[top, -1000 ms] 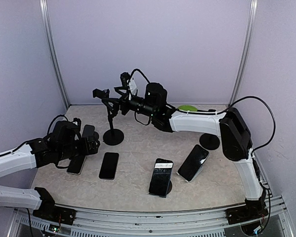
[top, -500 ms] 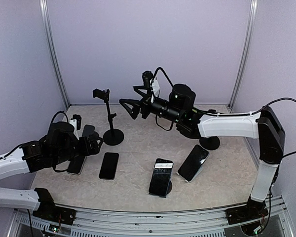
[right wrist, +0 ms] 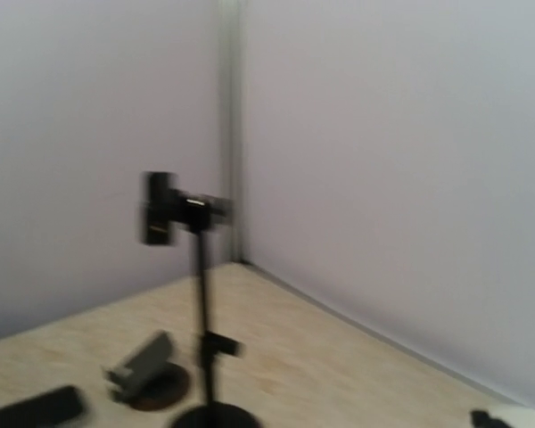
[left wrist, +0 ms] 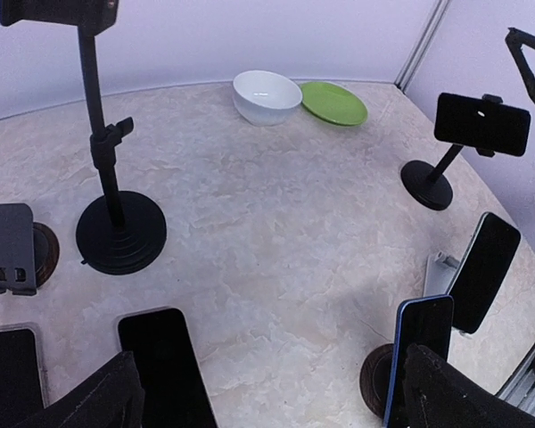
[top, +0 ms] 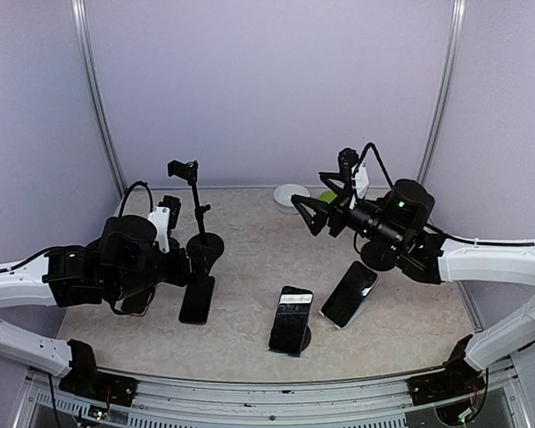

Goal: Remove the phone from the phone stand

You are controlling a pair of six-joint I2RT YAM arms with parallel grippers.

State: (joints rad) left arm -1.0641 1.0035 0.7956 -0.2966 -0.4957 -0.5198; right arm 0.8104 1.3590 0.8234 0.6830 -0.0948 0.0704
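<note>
From the arms' end I look across a beige marbled table [top: 250, 267] shut in by pale lilac walls [top: 267, 89] and metal corner posts [top: 94, 98]. Nearest, at 5 o'clock, a blue-edged phone [top: 292, 321] stands on a round stand [left wrist: 372, 382], its long axis almost upright, leaning back slightly, screen toward the near edge. Just beside it, about 4 o'clock, a second phone [top: 349, 292] leans on a silver stand [left wrist: 437, 267], its long axis tilted and its top end toward 1 o'clock. At 8 o'clock a flat phone [top: 196, 300] lies lengthwise, 6 to 12. Near it the left gripper [left wrist: 269, 374] hangs with its jaws spread wide and empty. Around 2 o'clock the right gripper [top: 314, 198] is raised in the air, its jaws just as wide and empty. Behind that arm a clamped phone [left wrist: 481, 123] sits on a short stand [left wrist: 426, 185], long axis level. A tall stand [top: 196, 209] rises at 10 o'clock. Farthest, near 12, a white bowl [top: 292, 196] sits just beside a green plate [left wrist: 334, 102].
</note>
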